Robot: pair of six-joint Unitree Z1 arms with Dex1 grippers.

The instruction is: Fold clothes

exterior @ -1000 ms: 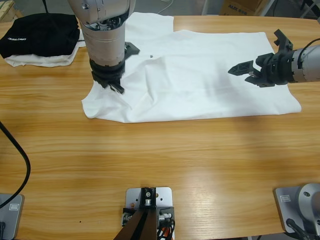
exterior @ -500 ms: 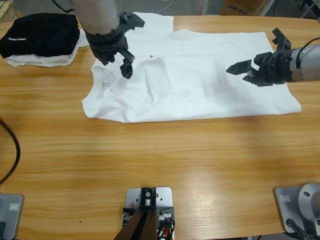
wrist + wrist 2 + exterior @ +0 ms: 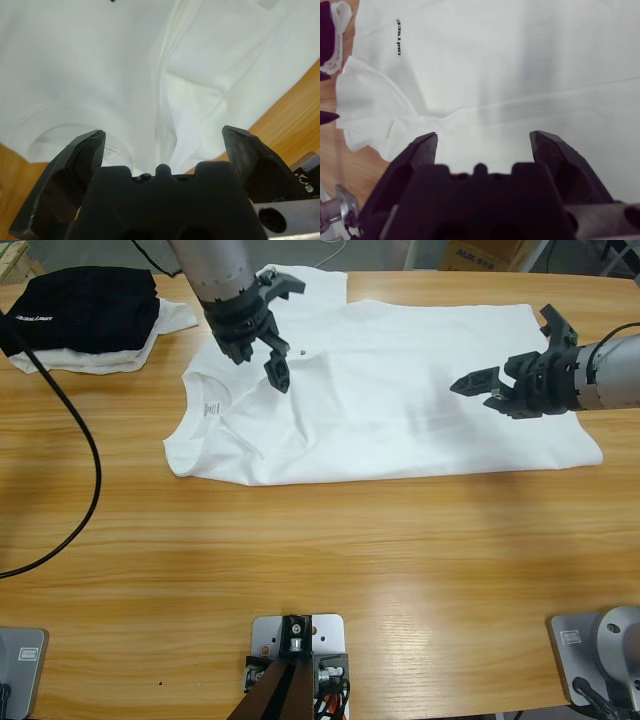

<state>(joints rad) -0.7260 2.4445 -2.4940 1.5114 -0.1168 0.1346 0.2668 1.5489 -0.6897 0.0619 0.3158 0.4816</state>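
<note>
Large white cotton T-shirt [image 3: 400, 400] with near side folded over on long wooden worktop [image 3: 320, 560], collar end rumpled. Left pincer [image 3: 272, 335] over collar, right pincer [image 3: 515, 360] over hem, both spread wide, empty.

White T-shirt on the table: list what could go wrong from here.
The white T-shirt is bunched into creases near its collar, where the left gripper hangs open; a fold started here may trap those wrinkles. The right gripper, also open, holds nothing, so a pull from one side could drag the cloth askew. The folded black garment lies close by, and a swept sleeve might catch it.
</note>
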